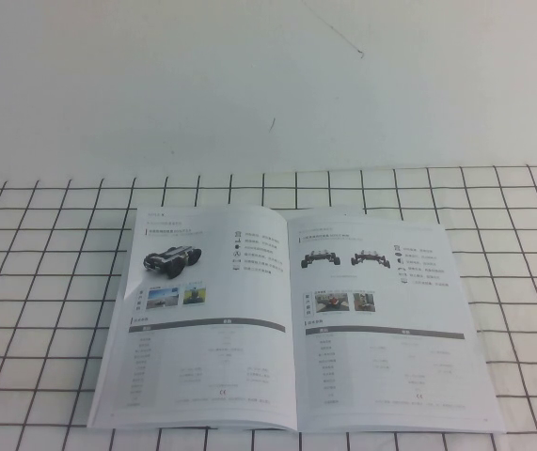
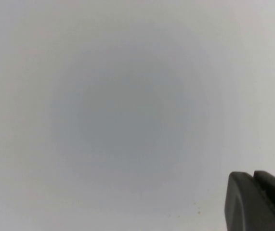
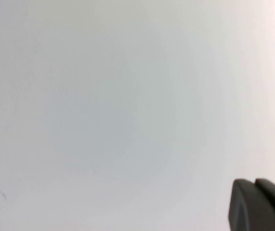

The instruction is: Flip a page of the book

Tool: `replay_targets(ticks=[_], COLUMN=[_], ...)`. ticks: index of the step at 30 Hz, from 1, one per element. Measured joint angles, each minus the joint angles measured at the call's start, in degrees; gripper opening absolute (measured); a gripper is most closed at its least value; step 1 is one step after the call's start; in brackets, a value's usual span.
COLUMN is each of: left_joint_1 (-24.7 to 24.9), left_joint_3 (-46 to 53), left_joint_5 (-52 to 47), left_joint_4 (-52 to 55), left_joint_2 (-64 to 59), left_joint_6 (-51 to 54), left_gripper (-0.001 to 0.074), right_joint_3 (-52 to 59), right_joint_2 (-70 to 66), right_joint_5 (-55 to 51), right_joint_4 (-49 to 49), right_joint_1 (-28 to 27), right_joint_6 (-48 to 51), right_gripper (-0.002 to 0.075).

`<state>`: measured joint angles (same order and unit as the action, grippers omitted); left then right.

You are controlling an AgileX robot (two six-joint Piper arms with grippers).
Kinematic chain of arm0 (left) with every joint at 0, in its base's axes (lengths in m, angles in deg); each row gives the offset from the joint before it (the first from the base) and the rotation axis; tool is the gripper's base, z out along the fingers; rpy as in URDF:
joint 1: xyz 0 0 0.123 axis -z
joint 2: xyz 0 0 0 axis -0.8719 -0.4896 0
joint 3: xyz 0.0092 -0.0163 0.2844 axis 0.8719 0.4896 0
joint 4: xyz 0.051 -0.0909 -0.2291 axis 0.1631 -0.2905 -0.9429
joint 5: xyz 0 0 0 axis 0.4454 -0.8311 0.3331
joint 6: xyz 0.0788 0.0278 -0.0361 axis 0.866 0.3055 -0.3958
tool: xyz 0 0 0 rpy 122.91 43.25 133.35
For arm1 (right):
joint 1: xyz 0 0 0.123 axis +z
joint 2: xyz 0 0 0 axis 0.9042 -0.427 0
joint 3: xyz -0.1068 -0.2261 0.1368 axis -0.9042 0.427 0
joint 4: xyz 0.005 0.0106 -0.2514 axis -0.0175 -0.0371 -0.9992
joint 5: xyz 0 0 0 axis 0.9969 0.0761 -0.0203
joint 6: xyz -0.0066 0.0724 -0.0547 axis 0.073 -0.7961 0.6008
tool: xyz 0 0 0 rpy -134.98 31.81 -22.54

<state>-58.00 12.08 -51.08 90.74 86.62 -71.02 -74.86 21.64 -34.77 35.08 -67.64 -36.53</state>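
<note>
The book (image 1: 292, 319) lies open and flat on the grid-lined table, near its front edge. Its right-hand leaf is the page (image 1: 381, 324), showing two black wheeled robots (image 1: 345, 256) above a grey-barred table. The left-hand leaf (image 1: 207, 319) shows a single tilted dark robot. Neither arm shows in the high view. In the left wrist view my left gripper (image 2: 253, 176) shows two dark fingertips pressed together, holding nothing, facing a blank white surface. In the right wrist view my right gripper (image 3: 255, 182) looks the same: shut, empty, facing a blank white surface.
The white table cloth with black grid lines (image 1: 42, 282) spreads around the book on both sides. A plain white wall (image 1: 249, 85) rises behind the table's far edge, with a thin dark mark on it.
</note>
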Motion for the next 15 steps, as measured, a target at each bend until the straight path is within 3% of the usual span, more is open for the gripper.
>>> replay_targets(ticks=[8, 15], left_joint_1=[0.0, 0.0], left_joint_3=[0.0, 0.0], left_joint_5=[1.1, 15.0], left_joint_4=[0.1, 0.1], left_joint_2=[0.0, 0.0], left_joint_6=[0.0, -4.1], left_gripper=[-0.0003, -0.0003], right_joint_3=[0.0, 0.0], right_joint_2=[0.0, 0.0], right_joint_5=[5.7, 10.6], right_joint_4=[0.0, 0.0], right_joint_1=[0.0, 0.0], right_joint_6=[0.0, -6.7], right_gripper=[-0.0002, -0.0002])
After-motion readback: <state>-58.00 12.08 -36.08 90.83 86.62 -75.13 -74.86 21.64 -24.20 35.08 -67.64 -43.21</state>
